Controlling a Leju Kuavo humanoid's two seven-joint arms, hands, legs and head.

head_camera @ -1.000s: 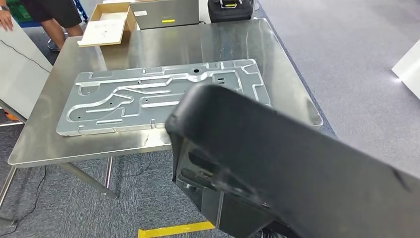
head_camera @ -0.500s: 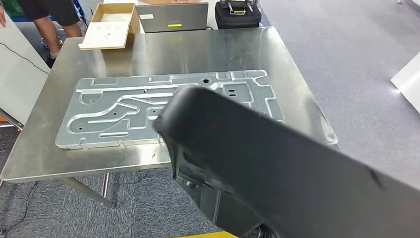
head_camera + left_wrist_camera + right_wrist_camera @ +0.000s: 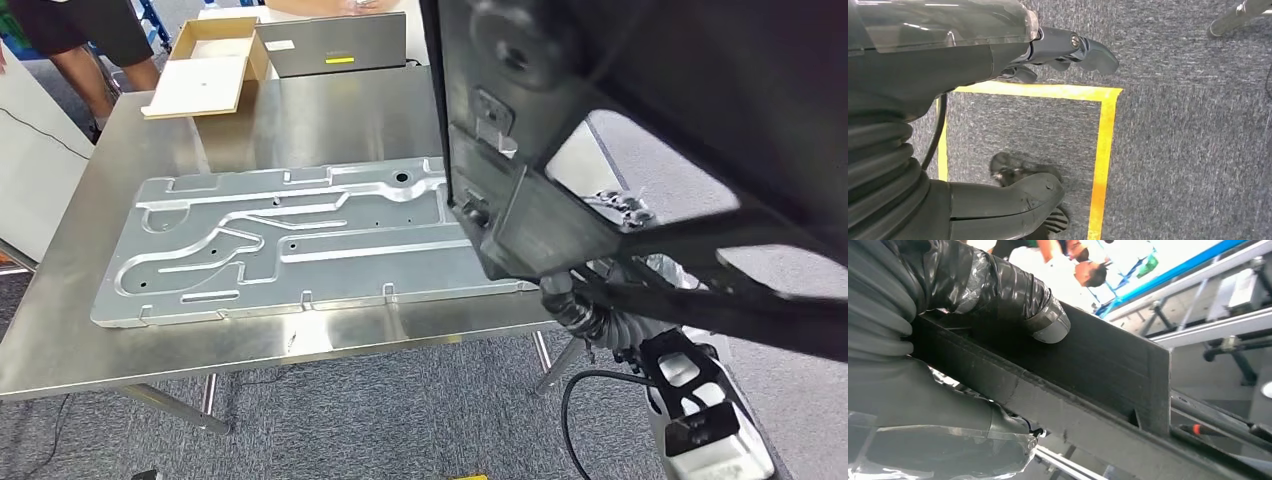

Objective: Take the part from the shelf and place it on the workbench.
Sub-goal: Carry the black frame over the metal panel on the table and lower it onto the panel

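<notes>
A large black plastic part [image 3: 640,110] hangs high at the right of the head view, above the right end of the steel workbench [image 3: 330,110]. Its ribbed inner side faces me. In the right wrist view my right hand [image 3: 948,340] grips the part's edge [image 3: 1098,370], with the taped thumb [image 3: 1043,320] pressed on its flat wall. My left hand [image 3: 973,60] hangs over the carpet with thumb and fingers apart and nothing in it.
A long stamped metal panel [image 3: 280,250] covers much of the workbench. A cardboard box [image 3: 205,65] and a grey laptop [image 3: 335,45] sit at its far edge. A person [image 3: 80,30] stands at the far left beside a white board [image 3: 30,150]. Yellow tape [image 3: 1103,150] marks the carpet.
The black part has swung up from the lower right to the upper right and now shows its ribbed side. The camera has shifted slightly, and the right arm's wrist now shows below the part.
</notes>
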